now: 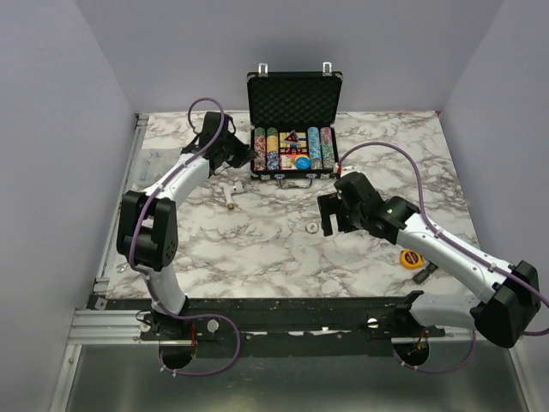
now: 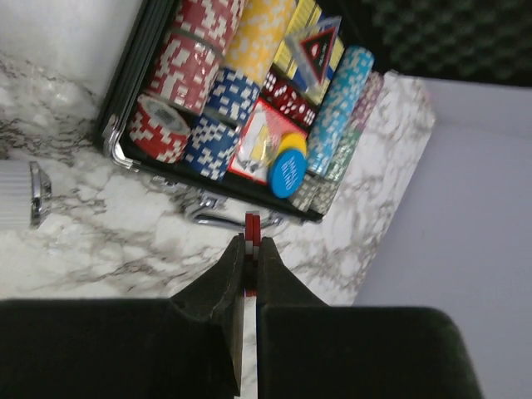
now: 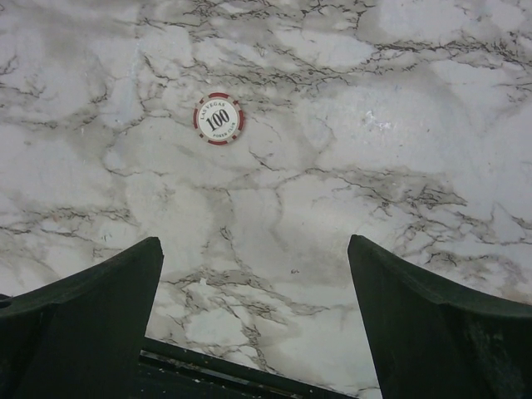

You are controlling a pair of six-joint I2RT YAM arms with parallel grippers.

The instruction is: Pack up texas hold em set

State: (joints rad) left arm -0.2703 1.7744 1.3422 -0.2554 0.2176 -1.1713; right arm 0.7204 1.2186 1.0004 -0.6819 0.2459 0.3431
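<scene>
Left end effector (image 2: 252,246) pinches a red-and-white chip (image 2: 252,221) edge-on beside the open briefcase (image 1: 294,96), probably to slot it in. The right end effector (image 3: 253,274) is spread, with a 100 chip (image 3: 219,118) at its 11 o'clock on the counter (image 3: 391,116).

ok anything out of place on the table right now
Yes: one loose chip marked 100 lies alone on the marble table, away from the open case. The left tool pinches a second chip edge-on just outside the case.

Marbled table (image 1: 257,249). Round tape measure (image 1: 412,257), yellow and black, is laid near the right edge. White plastic object (image 1: 230,196) is laid left of centre.
</scene>
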